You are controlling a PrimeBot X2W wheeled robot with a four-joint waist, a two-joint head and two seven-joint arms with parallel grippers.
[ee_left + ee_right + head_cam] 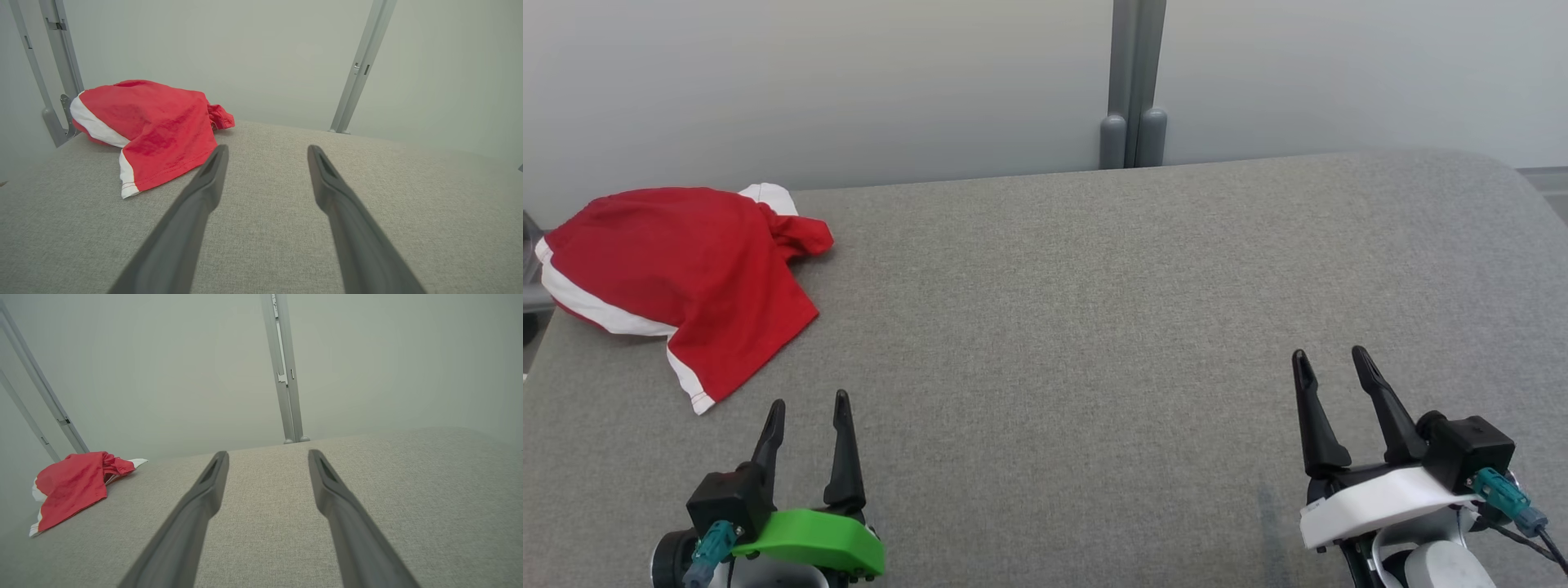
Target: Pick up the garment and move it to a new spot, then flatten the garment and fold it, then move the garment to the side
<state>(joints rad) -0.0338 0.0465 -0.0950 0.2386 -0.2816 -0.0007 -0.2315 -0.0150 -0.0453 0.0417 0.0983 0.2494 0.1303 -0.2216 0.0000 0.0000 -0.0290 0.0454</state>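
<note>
The garment (686,269) is a red piece with white trim, lying crumpled at the far left of the grey padded table (1094,286). It also appears ahead and left in the left wrist view (155,126) and small at the left in the right wrist view (73,486). My left gripper (809,404) hovers near the table's front left, a short way in front of the garment, open and empty. Over at the front right my right gripper (1334,357) is open too, far from the cloth, nothing between its fingers.
A pale wall runs behind the table, with a grey upright post (1134,82) at its back edge. More grey frame posts (61,61) stand behind the garment at the left. The table's right corner is rounded.
</note>
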